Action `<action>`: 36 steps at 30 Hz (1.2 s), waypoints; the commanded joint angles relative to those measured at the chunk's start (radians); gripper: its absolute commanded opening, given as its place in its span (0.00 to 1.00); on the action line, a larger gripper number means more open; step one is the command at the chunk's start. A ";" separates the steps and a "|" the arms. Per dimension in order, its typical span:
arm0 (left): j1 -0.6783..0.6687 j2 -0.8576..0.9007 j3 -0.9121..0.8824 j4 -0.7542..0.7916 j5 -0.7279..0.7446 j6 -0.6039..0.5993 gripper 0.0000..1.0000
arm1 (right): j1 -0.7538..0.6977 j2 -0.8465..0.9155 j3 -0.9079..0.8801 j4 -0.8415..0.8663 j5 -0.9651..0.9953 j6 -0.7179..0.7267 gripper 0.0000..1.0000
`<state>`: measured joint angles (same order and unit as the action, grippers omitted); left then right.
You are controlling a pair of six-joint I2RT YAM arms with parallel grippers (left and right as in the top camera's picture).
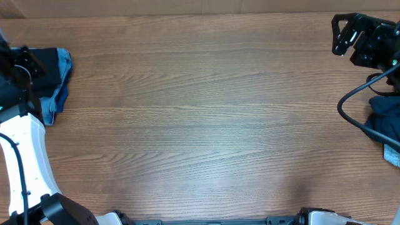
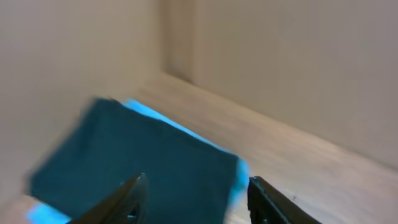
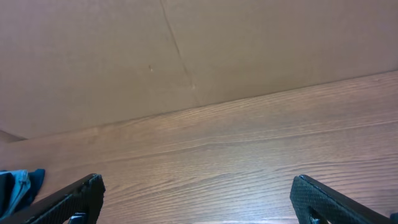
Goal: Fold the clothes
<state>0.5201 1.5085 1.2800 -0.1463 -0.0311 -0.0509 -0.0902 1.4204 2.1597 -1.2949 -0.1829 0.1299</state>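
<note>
Desk point(image 1: 200, 125) wood fills the overhead view and lies bare across the whole middle. A plain board wall point(image 3: 186, 56) closes off the far side.

Hazards:

1. Right cloth point(image 1: 384, 125): a dark blue heap at the mid right edge of the frame, partly cut off by it. How near the desk edge runs there cannot be told. Any outward drag may pull the fabric off the desk.
2. Left cloth point(image 1: 56, 75): lies in the upper left of the frame, dark with a lighter blue border. In the left wrist view it shows as a flat rectangle, so it is judged already folded. The left pincer point(image 2: 198, 180) hangs over it, jaws moderately apart and holding nothing. That view is blurred, so contact cannot be confirmed. A descent or sweep here may rumple the fold.
3. Right pincer point(image 3: 198, 183): jaws wide and empty, in the upper right of the overhead frame, near the wall. Reaching further back risks striking the wall.
4. Cable point(image 1: 353, 103): loops from the right arm over the desk, just beside the right cloth. It may snag the fabric when the arm swings.

Working room: the two cloths lie well apart, each at a side edge. The middle of the desk is the only broad open zone. Judged best practice is to carry the right cloth inward and spread it there, away from the edge, cable and wall.
</note>
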 commanded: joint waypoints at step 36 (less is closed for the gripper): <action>0.082 0.429 0.111 0.315 -0.152 0.051 0.71 | -0.002 -0.003 0.008 0.003 0.007 -0.003 1.00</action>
<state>0.5976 2.0575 1.3384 0.1719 -0.1974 -0.0002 -0.0902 1.4204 2.1597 -1.2953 -0.1825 0.1299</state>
